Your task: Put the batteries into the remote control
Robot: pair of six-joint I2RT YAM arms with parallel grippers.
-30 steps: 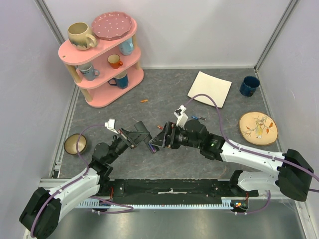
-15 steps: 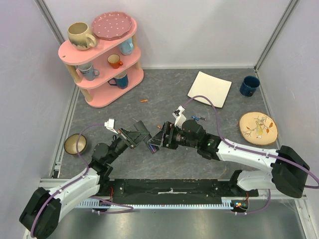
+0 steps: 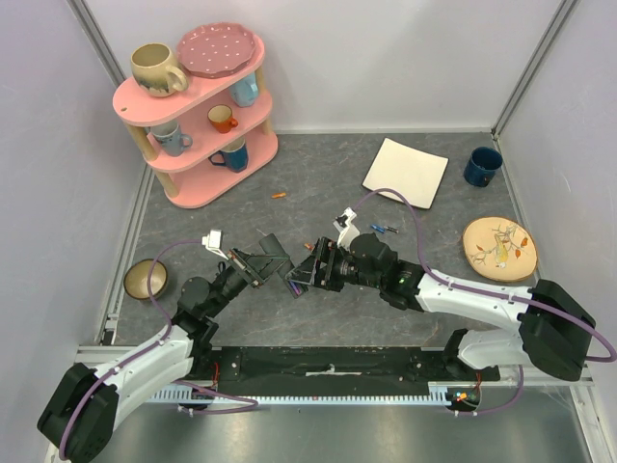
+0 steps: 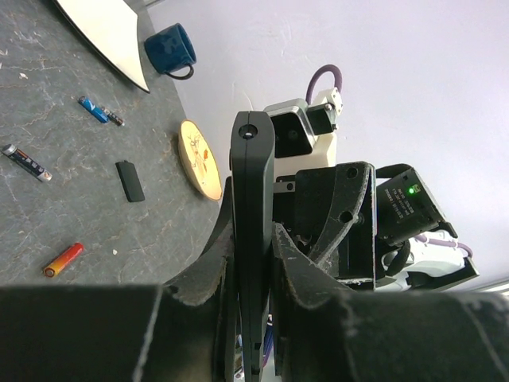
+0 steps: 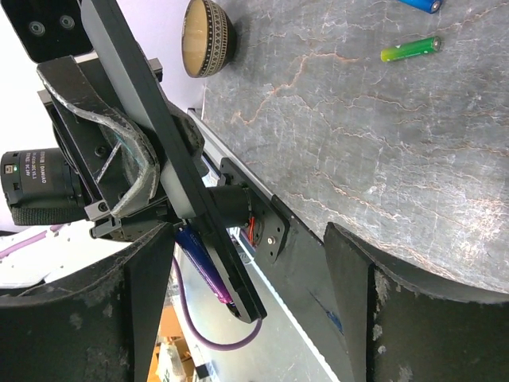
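Observation:
My left gripper (image 4: 253,263) is shut on the remote control (image 4: 253,191), a slim black bar held edge-on above the table; in the top view the remote (image 3: 292,278) sits between both arms. My right gripper (image 5: 262,310) is open, its fingers (image 5: 151,302) wide apart around the remote's free end (image 5: 199,207). A purple battery (image 5: 199,267) lies against the remote's recess side. Loose batteries lie on the table: green (image 5: 409,49), blue (image 4: 99,111), red-orange (image 4: 62,259), dark (image 4: 26,161), and an orange one (image 3: 279,196) near the shelf.
A small black cover (image 4: 130,181) lies on the table. A pink shelf (image 3: 193,183) with mugs stands at the back left, a bowl (image 3: 145,280) at the left. A white plate (image 3: 406,172), blue mug (image 3: 481,166) and wooden plate (image 3: 498,248) are at the right.
My right gripper has crept a little to the left, closer around the remote's end. My left gripper holds the remote still.

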